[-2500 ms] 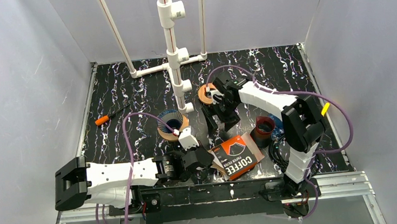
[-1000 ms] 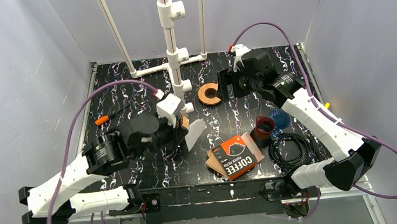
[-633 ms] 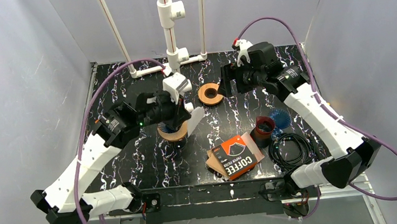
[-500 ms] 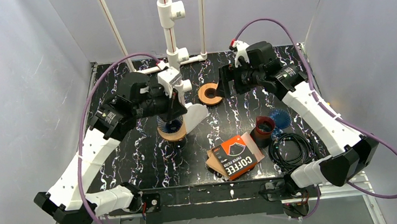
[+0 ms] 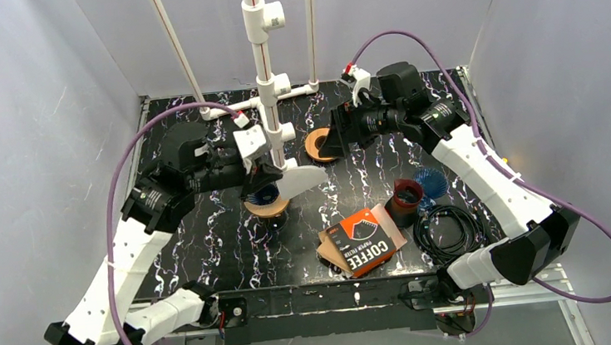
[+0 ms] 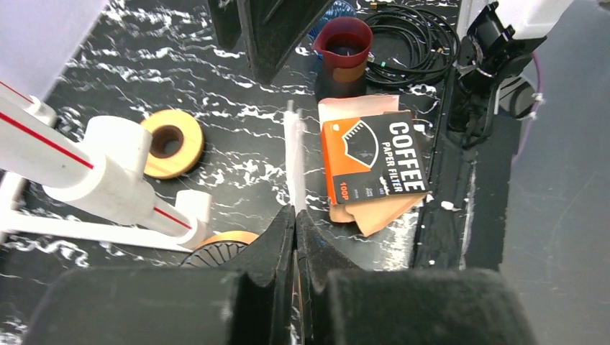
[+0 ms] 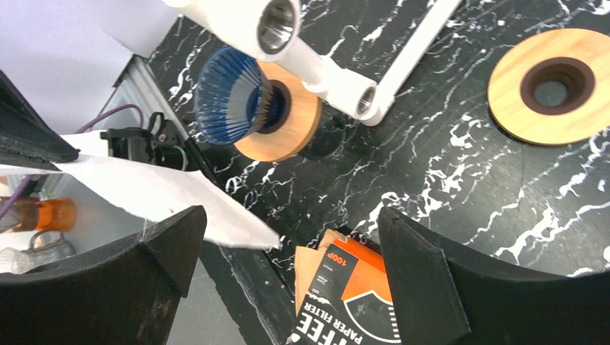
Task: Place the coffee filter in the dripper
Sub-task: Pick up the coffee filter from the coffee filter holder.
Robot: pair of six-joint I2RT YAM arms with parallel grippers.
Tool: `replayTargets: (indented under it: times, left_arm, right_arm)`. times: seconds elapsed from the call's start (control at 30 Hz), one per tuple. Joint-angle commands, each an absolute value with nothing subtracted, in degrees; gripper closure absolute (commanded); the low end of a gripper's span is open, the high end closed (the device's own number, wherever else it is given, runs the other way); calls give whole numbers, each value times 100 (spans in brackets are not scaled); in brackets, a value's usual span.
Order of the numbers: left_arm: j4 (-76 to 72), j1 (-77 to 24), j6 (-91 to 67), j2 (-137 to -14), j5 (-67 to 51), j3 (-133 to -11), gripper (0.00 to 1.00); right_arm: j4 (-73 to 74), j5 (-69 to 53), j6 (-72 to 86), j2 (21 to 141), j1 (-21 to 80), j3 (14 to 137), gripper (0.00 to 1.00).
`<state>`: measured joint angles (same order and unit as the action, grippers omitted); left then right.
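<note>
My left gripper (image 5: 276, 175) is shut on a white paper coffee filter (image 5: 303, 178), held flat and sticking out to the right high above the table. The blue ribbed dripper (image 5: 266, 196) on its wooden ring base sits right below and beside the gripper. In the left wrist view the filter (image 6: 293, 158) shows edge-on between the closed fingertips of the gripper (image 6: 296, 213), with the dripper (image 6: 214, 253) low at the left. My right gripper (image 5: 334, 136) is open and empty, high over the back middle. Its wrist view (image 7: 291, 215) shows the dripper (image 7: 230, 97) and the filter (image 7: 165, 192).
An orange and black coffee filter pack (image 5: 364, 241) lies front centre. A spare wooden ring (image 5: 316, 144) lies by the white PVC pipe stand (image 5: 263, 59). A dark red cup (image 5: 407, 197), a second blue dripper (image 5: 431, 180) and a black cable coil (image 5: 449, 231) are at the right.
My left arm has risen from the front edge and carried the filter back to the dripper. My right arm has lifted off the middle and swung toward the back.
</note>
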<state>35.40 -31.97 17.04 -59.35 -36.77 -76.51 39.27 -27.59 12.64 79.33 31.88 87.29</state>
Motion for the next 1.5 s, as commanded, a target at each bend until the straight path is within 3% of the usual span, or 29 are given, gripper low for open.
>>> replayTargets:
  times: [0.0,0.23,0.57,1.17,1.47]
  left_arm:
    - [3433,-3164,2641,-5626,-3864,-7507,100]
    - [3621,-3164,3733,-5460,-3940,-7348,100]
    - [3595,-3164,4000,-5595,-4087,-7404,100]
    - [3432,-3167,3683,-5621,-4165,-7480,100]
    - [3331,-3164,3621,-5595,-4303,-7477,100]
  right_arm:
    - [3446,-3410,1322,7705,3182,8715,2]
    - [3310,-4089,1432,7754,3182,8570,2]
    - [3101,-4900,1449,7695,3206,8261,2]
    - [3041,-4855,1296,7788,3404,7985,3]
    - [2980,-4464,1388,7860,3428,7961,11]
